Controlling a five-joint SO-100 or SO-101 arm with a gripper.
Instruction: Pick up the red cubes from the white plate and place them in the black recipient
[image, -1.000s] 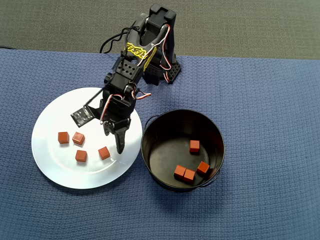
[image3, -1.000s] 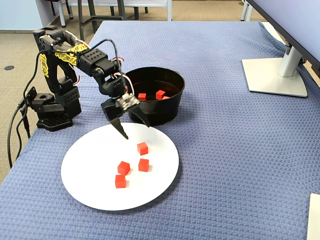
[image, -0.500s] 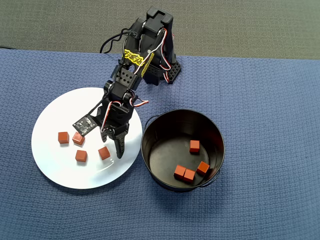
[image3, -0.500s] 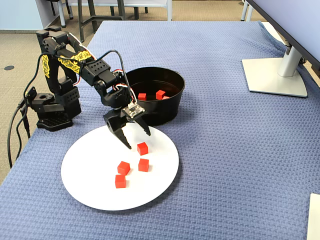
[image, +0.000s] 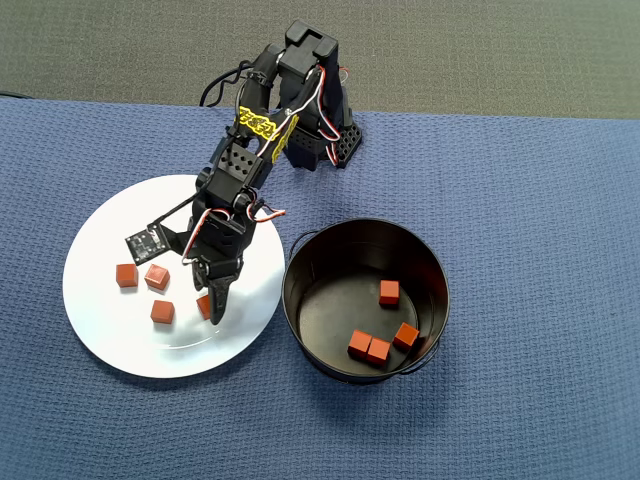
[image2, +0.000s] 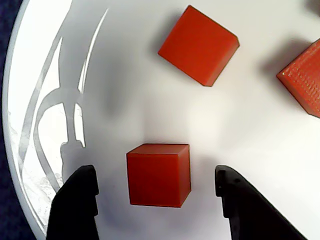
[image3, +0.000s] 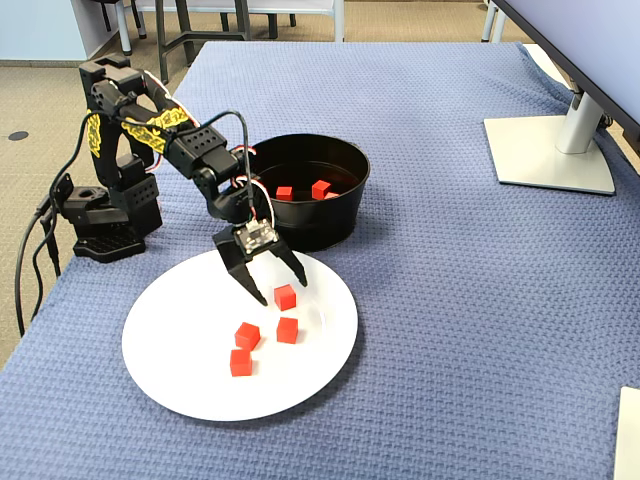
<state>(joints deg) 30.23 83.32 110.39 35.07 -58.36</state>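
Observation:
Several red cubes lie on the white plate (image: 110, 320) (image3: 190, 380); one of them (image3: 285, 296) (image2: 159, 174) sits between my fingers. My gripper (image: 208, 300) (image3: 282, 291) (image2: 154, 177) is open and low over the plate, with a fingertip on each side of this cube and neither touching it. In the wrist view, two more cubes (image2: 198, 45) (image2: 302, 82) lie farther on, on the plate (image2: 125, 100). The other plate cubes (image: 126, 275) (image: 157, 277) (image: 162, 312) lie left of the gripper in the overhead view. The black recipient (image: 440, 270) (image3: 330, 225) stands beside the plate and holds several cubes (image: 389, 292).
The arm's base (image: 320, 140) (image3: 100, 220) stands at the edge of the blue cloth behind the plate. A monitor stand (image3: 550, 150) is at the far right of the fixed view. A white object (image3: 630, 430) shows at the bottom right corner.
The open gripper has shifted a little over the plate and come down to straddle the cube nearest the pot. No cube has moved.

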